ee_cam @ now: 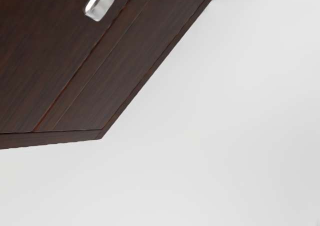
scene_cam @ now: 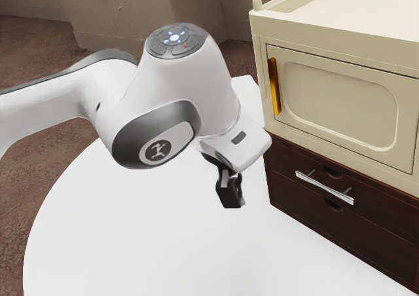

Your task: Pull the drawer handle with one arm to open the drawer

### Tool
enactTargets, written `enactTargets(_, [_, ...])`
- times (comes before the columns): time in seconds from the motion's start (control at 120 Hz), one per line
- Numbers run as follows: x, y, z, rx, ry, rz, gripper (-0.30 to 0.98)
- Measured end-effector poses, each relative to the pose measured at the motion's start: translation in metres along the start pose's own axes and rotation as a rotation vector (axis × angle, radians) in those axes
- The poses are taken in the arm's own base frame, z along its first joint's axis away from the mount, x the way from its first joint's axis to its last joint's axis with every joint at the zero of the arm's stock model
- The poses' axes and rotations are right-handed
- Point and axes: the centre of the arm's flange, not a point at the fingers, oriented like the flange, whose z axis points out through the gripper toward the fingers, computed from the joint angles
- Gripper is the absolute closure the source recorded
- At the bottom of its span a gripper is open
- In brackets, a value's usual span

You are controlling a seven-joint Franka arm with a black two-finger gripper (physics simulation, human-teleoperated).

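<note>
In the exterior view, the silver handle (scene_cam: 324, 188) sits right of centre on the dark drawer (scene_cam: 383, 207), its long axis sloping toward the lower right, while the gripper (scene_cam: 233, 202) hangs apart near mid-frame, toward that view's left, whether wide or narrow I cannot tell.

We had room to pass between the gripper (scene_cam: 233, 203) and the silver handle (scene_cam: 323, 187), whose posts left a narrow gap behind its bar. The dark drawer fronts (scene_cam: 285, 197) walled off anything deeper. The white tabletop (scene_cam: 150, 234) limited us below; above the drawers, the golden handle (scene_cam: 274, 86) jutted from the cream cabinet (scene_cam: 340, 99).
</note>
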Motion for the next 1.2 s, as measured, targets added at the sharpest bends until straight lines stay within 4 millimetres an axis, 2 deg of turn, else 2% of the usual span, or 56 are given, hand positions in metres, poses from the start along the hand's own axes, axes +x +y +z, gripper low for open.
enactTargets(0.042, [0.015, 0.018, -0.002, 0.012, 0.033, 0.059, 0.00])
enactTargets(0.075, [0.021, 0.024, -0.002, 0.023, 0.054, 0.087, 0.00])
enactTargets(0.217, [0.020, 0.024, 0.009, 0.073, 0.109, 0.142, 0.00])
enactTargets(0.375, [0.028, 0.039, 0.022, 0.138, 0.170, 0.240, 0.00])
enactTargets(0.567, [0.037, 0.039, 0.022, 0.205, 0.225, 0.321, 0.00])
enactTargets(0.975, [0.051, 0.025, 0.066, 0.232, 0.224, 0.413, -0.01])
enactTargets(1.2, [0.058, 0.028, 0.083, 0.225, 0.219, 0.454, -0.01])
